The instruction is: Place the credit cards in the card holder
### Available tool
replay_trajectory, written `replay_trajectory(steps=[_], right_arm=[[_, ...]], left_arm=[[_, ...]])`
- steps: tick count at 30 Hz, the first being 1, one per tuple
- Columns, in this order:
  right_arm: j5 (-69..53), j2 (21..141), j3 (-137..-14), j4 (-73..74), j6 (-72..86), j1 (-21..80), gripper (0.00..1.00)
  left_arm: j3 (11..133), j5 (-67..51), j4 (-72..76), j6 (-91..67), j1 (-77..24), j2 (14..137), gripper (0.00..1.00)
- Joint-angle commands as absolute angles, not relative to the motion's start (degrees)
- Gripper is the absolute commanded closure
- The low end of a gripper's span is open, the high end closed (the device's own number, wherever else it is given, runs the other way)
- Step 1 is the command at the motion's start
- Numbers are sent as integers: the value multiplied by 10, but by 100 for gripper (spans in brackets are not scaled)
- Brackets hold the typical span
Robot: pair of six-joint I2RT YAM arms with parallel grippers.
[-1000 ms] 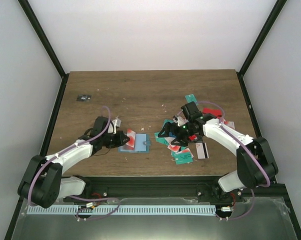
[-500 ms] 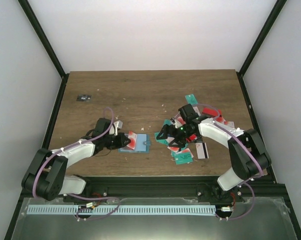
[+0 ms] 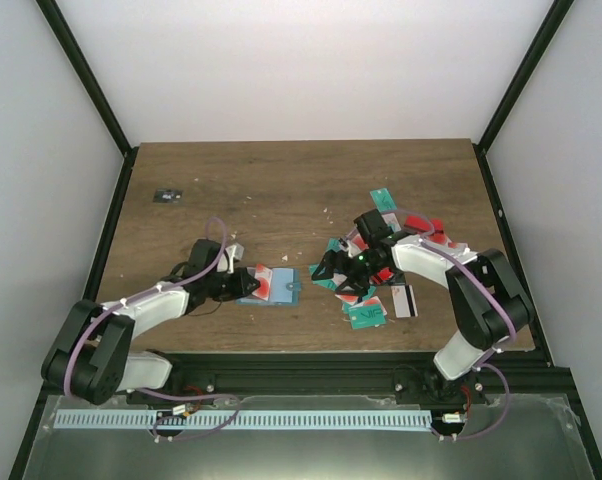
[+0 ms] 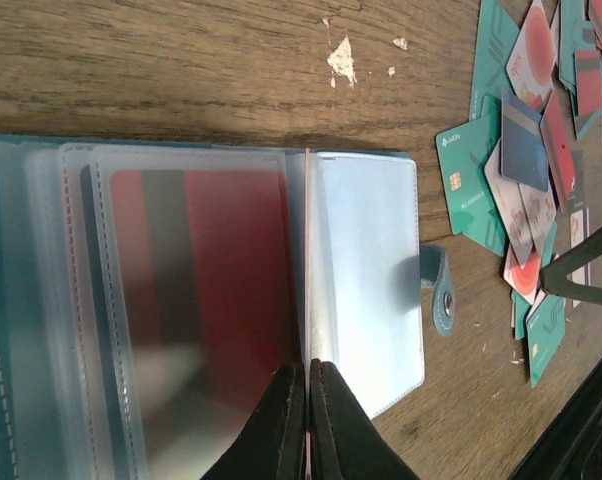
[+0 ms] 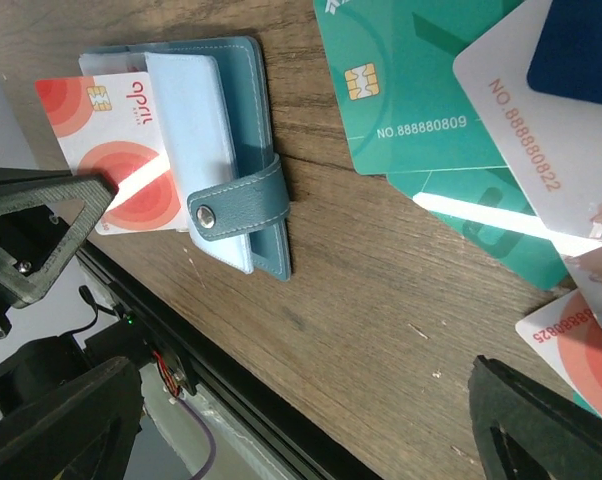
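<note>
The card holder (image 5: pixel 196 120) lies open and flat on the table (image 3: pixel 281 190), directly under and ahead of the left pincer (image 4: pixel 307 378). Its clear sleeves spread to one side of the tips and its pale blue inner flap to the other. Its strap (image 5: pixel 236 210), with a snap, sticks out from the flap's edge farthest from that pincer. A red card with a grey stripe (image 4: pixel 221 270) shows through the sleeves. In the right wrist view a white card with red circles (image 5: pixel 101 150) juts out of the holder on the side nearest the left pincer, right by one of its fingers. The left pincer's fingers are pressed together. A thin edge runs straight into the seam between them, but whether it is nipped there I cannot tell.

The credit cards (image 4: pixel 526 180) lie in an overlapping heap on the far side of the holder from the left pincer, beneath and behind the right pincer (image 5: pixel 301 390). They are teal, red, white with red marks, and dark blue. The right pincer's fingers stand wide apart with nothing between them, over the heap's edge nearest the holder. A white card with a black stripe (image 3: pixel 404 300) sits at the heap's near edge. A small dark object (image 3: pixel 167 195) lies well apart, far beyond the left pincer.
</note>
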State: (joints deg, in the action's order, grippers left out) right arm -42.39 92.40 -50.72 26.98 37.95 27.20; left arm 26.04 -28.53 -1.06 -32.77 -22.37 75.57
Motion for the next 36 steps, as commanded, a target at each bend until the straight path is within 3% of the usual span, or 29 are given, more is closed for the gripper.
replay_trajectory(steps=[1, 15, 30, 36], right_arm=[[-433, 938, -515, 257, 370, 275, 10], [-450, 992, -528, 227, 361, 282, 12], [-453, 1054, -563, 215, 354, 305, 31], [-453, 1061, -565, 215, 351, 306, 32]], left_arm=[[247, -282, -1, -330, -221, 739, 96], [249, -329, 25, -323, -221, 764, 96], [286, -334, -3, -313, -221, 775, 96], [294, -334, -7, -313, -222, 782, 96]])
